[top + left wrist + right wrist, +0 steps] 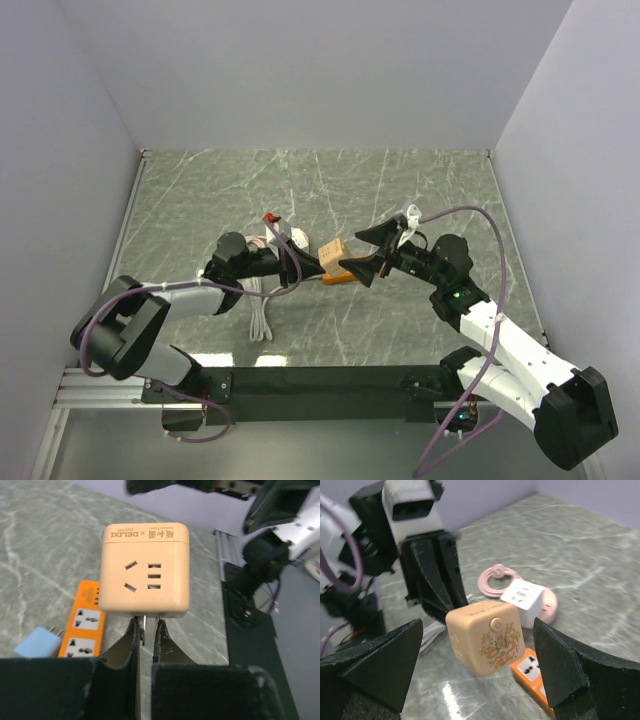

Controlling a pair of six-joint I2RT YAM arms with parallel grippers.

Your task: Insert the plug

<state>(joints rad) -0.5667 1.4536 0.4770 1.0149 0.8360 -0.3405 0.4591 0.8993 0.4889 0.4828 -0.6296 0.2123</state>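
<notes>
A beige cube adapter (332, 250) with a gold dragon print hangs above the table. My left gripper (146, 626) is shut on the cube's metal prongs, and the cube's socket face (145, 570) is turned toward the left wrist camera. An orange power strip (341, 277) lies on the table just below and beside the cube; it also shows in the left wrist view (82, 624) and the right wrist view (532, 676). My right gripper (477, 630) is open and empty, its fingers on either side of the cube (485, 642) without touching it. In the top view the right gripper (372, 252) sits just right of the cube.
A white cube socket (522, 596) on a pink cable reel (495, 577) lies behind the cube. A white cable (262, 318) trails near the left arm. A small blue plug (37, 642) lies left of the orange strip. Walls enclose the table.
</notes>
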